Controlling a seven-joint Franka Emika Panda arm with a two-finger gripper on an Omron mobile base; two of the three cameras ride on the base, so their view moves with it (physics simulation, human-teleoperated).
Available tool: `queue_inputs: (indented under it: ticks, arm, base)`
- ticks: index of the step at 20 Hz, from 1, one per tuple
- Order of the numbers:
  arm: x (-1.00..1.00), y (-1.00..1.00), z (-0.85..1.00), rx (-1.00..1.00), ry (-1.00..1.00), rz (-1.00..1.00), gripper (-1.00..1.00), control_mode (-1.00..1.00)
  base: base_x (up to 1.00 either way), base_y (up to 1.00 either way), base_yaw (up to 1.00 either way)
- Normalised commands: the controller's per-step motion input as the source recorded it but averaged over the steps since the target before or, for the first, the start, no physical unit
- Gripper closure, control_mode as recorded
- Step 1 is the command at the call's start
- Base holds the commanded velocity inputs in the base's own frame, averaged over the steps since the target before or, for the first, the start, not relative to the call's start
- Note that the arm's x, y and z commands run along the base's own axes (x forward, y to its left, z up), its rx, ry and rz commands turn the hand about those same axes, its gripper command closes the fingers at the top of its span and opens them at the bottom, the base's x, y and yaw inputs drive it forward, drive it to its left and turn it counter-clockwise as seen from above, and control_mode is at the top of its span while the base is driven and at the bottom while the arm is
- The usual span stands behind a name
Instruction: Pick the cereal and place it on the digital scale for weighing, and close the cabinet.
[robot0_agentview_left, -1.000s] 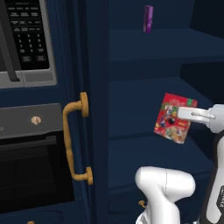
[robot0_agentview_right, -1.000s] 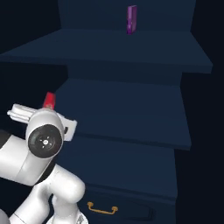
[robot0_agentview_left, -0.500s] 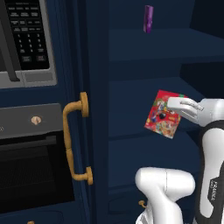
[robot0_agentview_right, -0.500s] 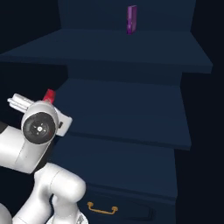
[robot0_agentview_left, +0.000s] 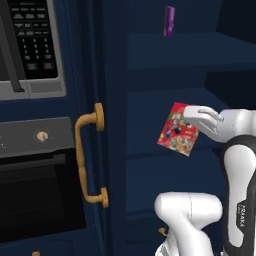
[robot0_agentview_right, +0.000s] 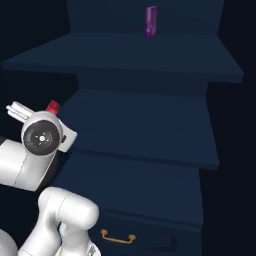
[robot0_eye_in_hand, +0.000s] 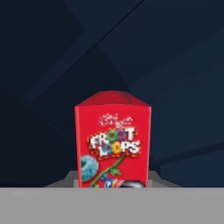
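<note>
Cereal (robot0_agentview_left: 178, 129), clamped in the gripper (robot0_agentview_left: 192, 117), has swung further left, tilted, before the cabinet (robot0_agentview_left: 165, 90).

red cereal (robot0_eye_in_hand: 113, 142) box up close, dark cabinet (robot0_eye_in_hand: 166, 52) bkgd

You have the cereal (robot0_agentview_left: 177, 129) in the claw (robot0_agentview_left: 192, 116), tilted, in front of the cabinet (robot0_agentview_left: 150, 75) shelves. The packet (robot0_agentview_left: 169, 21) stands on the upper shelf; the oven (robot0_agentview_left: 37, 180) sits left.
</note>
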Motion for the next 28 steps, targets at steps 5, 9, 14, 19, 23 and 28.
queue_inputs:
  ticks: [5, 9, 14, 19, 23, 28]
  arm:
    - [0.0, 0.0, 0.0, 0.0, 0.0, 0.0, 1.0, 1.0]
    - [0.0, 0.0, 0.0, 0.0, 0.0, 0.0, 1.0, 1.0]
    - [0.0, 0.0, 0.0, 0.0, 0.0, 0.0, 1.0, 1.0]
    - [0.0, 0.0, 0.0, 0.0, 0.0, 0.0, 1.0, 1.0]
    - [0.0, 0.0, 0.0, 0.0, 0.0, 0.0, 1.0, 1.0]
    - [0.0, 0.0, 0.0, 0.0, 0.0, 0.0, 1.0, 1.0]
  base:
    - [-1.0, 0.0, -0.17]
    - [-1.0, 0.0, -0.25]
    - [-0.61, 0.14, -0.7]
    - [-0.27, 0.09, -0.94]
    - [-0.11, 0.08, -0.98]
    - [0.0, 0.02, -1.0]
